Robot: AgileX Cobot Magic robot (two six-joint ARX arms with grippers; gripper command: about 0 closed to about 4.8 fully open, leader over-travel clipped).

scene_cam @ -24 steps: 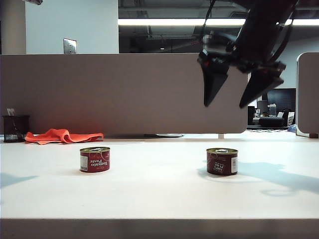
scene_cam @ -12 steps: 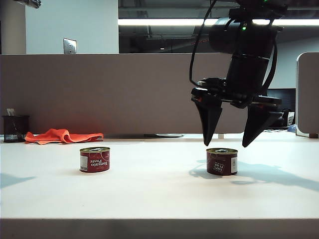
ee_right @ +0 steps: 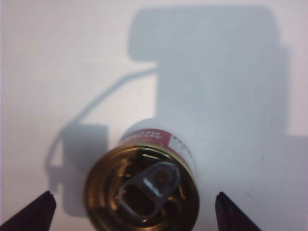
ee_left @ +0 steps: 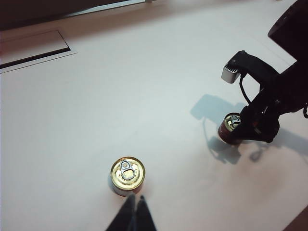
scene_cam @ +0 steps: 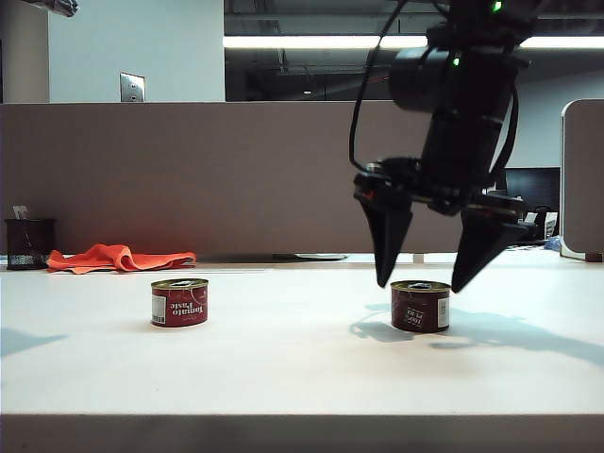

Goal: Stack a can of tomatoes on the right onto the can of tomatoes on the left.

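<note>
In the exterior view, two tomato cans were seen standing upright and well apart on the white table [scene_cam: 283, 377]: the left can [scene_cam: 179, 302] on the left side and the right can [scene_cam: 420, 306] on the right side. The right tool [scene_cam: 427, 280] was held directly above the right can, its two dark fingers spread wide, one tip at each side of the can's top rim; no contact could be made out. An orange cloth [scene_cam: 118, 257] and a dark mesh cup [scene_cam: 28, 243] were seen at the far left edge of the table, against a grey partition.

In the left wrist view, the left can [ee_left: 127, 175] was seen from above, its gold pull-tab lid showing. The left tool [ee_left: 133, 211] was pressed together, fingers side by side, well above the table and holding nothing. Farther off, the right can [ee_left: 230, 128] was partly covered by the right arm.

In the right wrist view, the right can [ee_right: 144, 187] was framed between the two tips of the right tool [ee_right: 134, 211], which were set wide apart, with clear table on either side of the can.
</note>
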